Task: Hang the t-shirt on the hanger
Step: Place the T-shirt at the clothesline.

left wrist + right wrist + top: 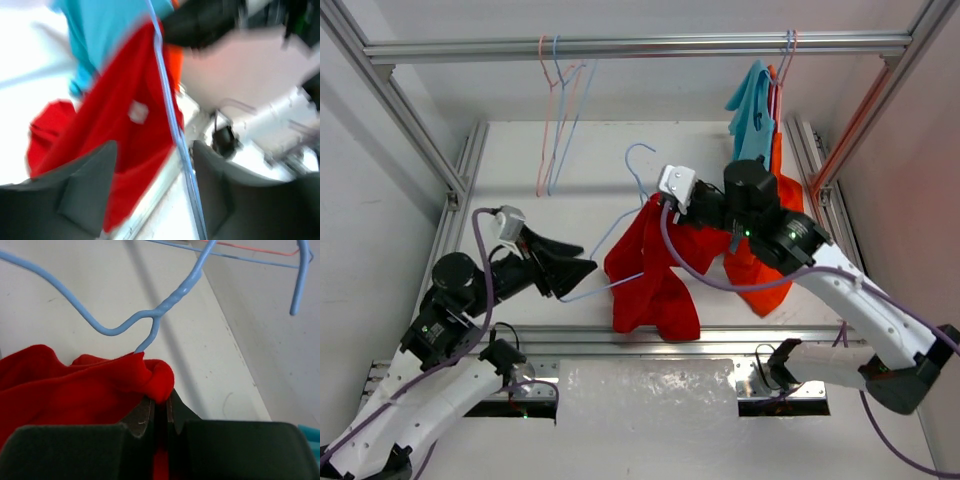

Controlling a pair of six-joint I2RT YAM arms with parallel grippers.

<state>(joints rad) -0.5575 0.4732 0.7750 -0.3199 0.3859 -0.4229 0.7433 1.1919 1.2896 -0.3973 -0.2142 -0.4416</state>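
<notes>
The red t-shirt [650, 275] hangs bunched in mid-air over the table's near edge, draped on the light-blue wire hanger [638, 160], whose hook points toward the back. My right gripper [658, 205] is shut on a fold of the t-shirt [75, 390] just below the hanger's twisted neck [150, 315]. My left gripper [582, 268] is at the hanger's left end. In the blurred left wrist view its fingers [85, 195] stand wide apart. The hanger wire [167, 105] runs between them, close to the right finger, with the t-shirt [120, 130] beyond.
A light blue shirt [752, 110] and an orange shirt [760, 280] hang from the top rail at the right, close behind my right arm. Spare pink and blue wire hangers [555, 110] hang from the rail at the left. Aluminium frame posts stand on both sides.
</notes>
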